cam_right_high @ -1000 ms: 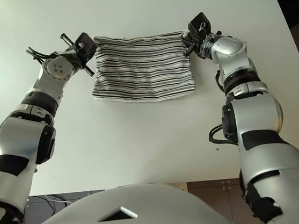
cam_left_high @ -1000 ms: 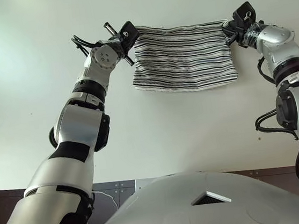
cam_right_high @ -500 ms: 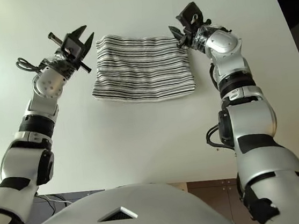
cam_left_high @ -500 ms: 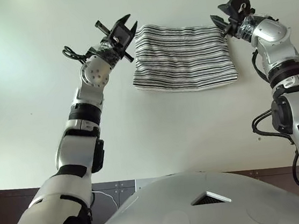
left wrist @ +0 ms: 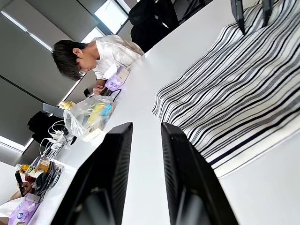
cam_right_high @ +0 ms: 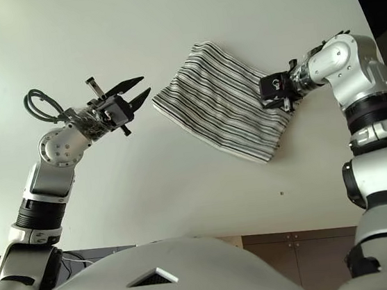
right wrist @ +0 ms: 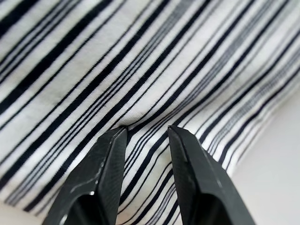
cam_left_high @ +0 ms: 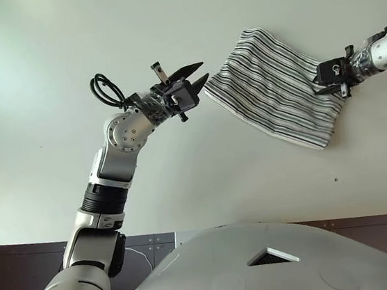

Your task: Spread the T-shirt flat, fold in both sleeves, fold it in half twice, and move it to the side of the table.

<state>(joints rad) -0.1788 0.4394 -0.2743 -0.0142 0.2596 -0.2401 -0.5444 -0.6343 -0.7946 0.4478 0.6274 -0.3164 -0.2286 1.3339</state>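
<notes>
On table (cam_left_high: 39, 78) right of centre, shirt (cam_left_high: 274, 87) now lies skewed, dragged sideways. Right gripper (cam_left_high: 327, 79) presses the cloth, jaws narrowly parted; left gripper (cam_left_high: 199, 74) hangs partly open, empty. The final move looks underway.

You've got a clear plastic bag (left wrist: 89, 115) stuffed with colourful packets, with a tangle of white cables (left wrist: 56, 138) just beside it. Farther off, a black bag (left wrist: 152, 18) sits near a bright window (left wrist: 111, 14), and a purple packet (left wrist: 21, 215) lies well apart.

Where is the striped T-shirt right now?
The folded T-shirt lies askew on the table, right of centre in the eye views, between the left gripper and the right gripper.
</notes>
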